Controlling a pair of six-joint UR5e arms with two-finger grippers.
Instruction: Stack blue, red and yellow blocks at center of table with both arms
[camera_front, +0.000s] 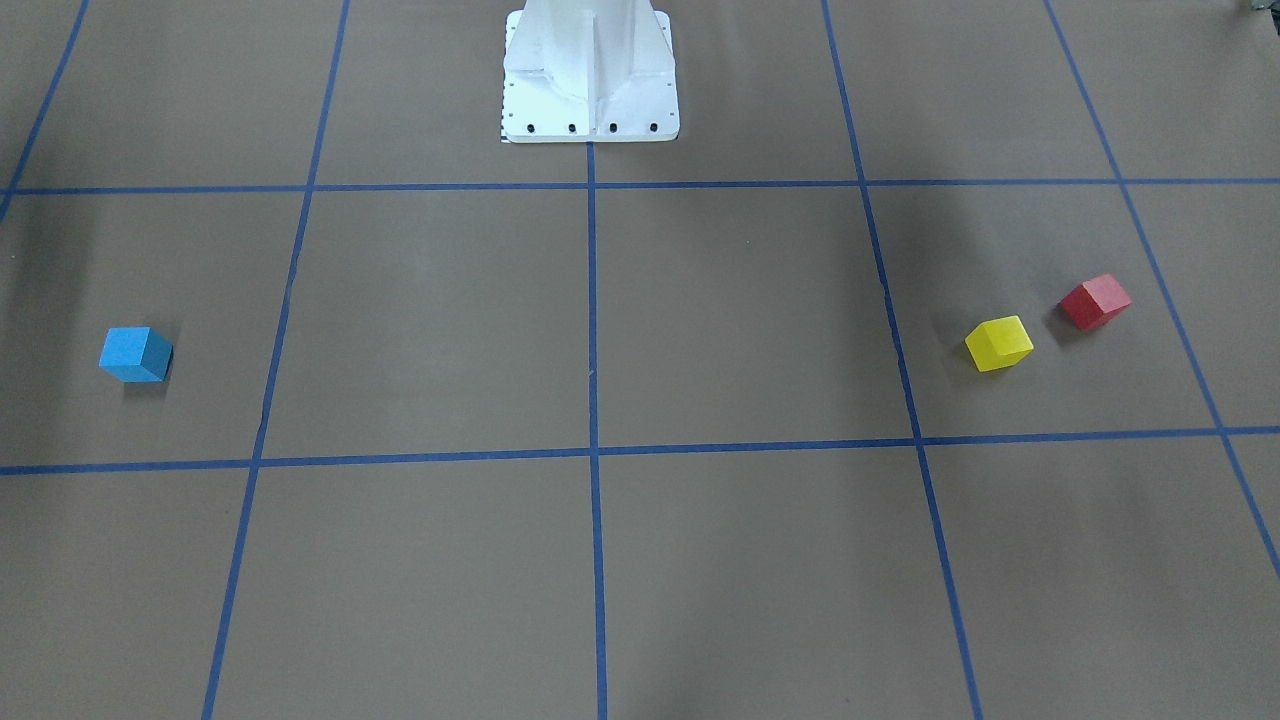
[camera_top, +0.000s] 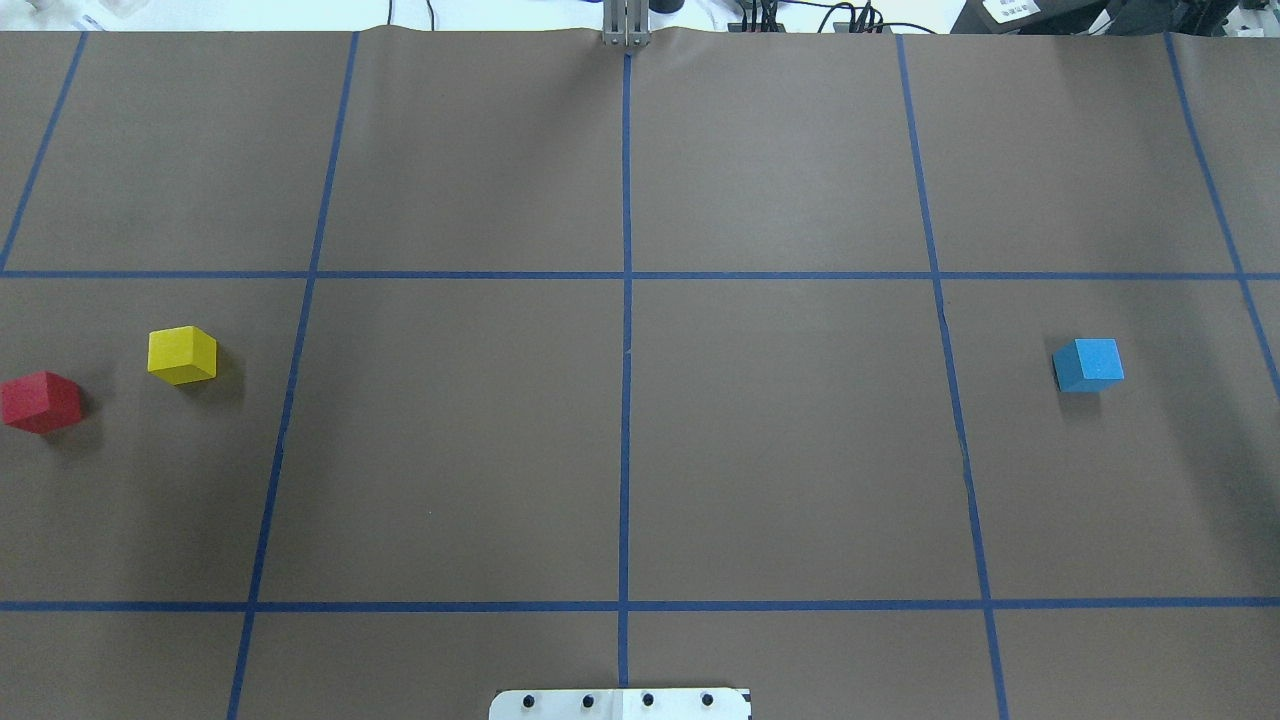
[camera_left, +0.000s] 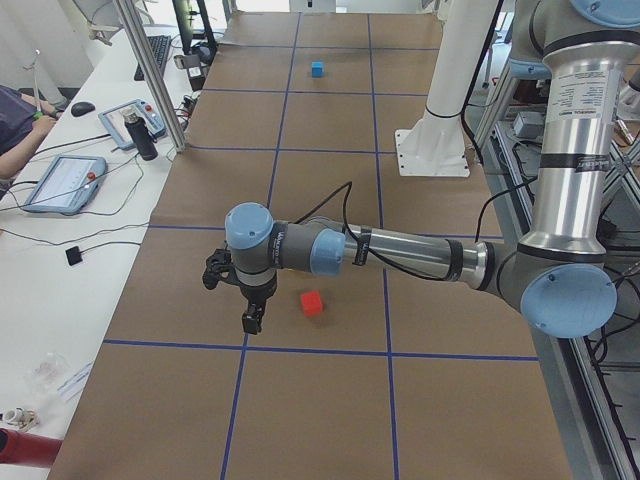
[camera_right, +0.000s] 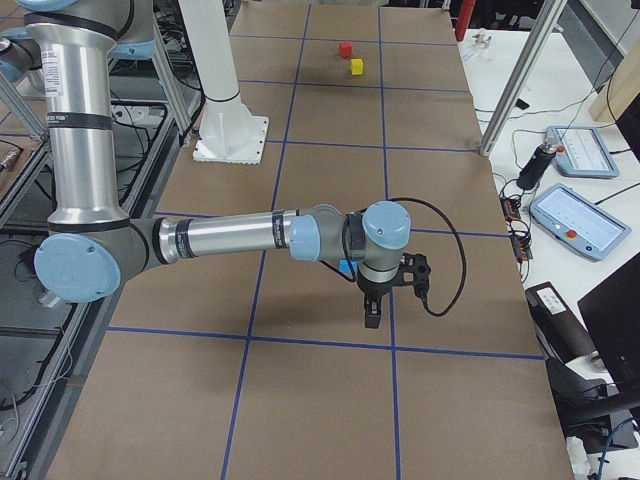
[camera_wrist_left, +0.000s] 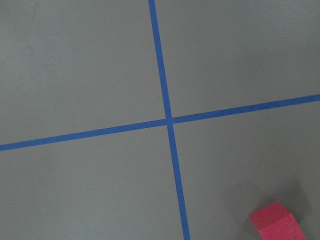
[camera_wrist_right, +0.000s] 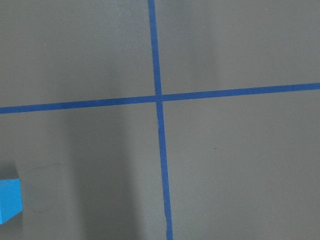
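Brown paper-covered desk (camera_top: 450, 450), blue tape grid (camera_top: 626, 400), teach pendant (camera_left: 62, 183) on white side bench (camera_left: 40, 300), computer mouse (camera_left: 83, 108) nearby, black cables (camera_top: 800, 12) at far edge

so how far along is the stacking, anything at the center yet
Done: nothing. The blue block, yellow block and red block sit apart near the ends of the table, none stacked. In hand: no block looks held; the left gripper hangs near the red one, the right gripper near the blue. To do: all three moves to centre.
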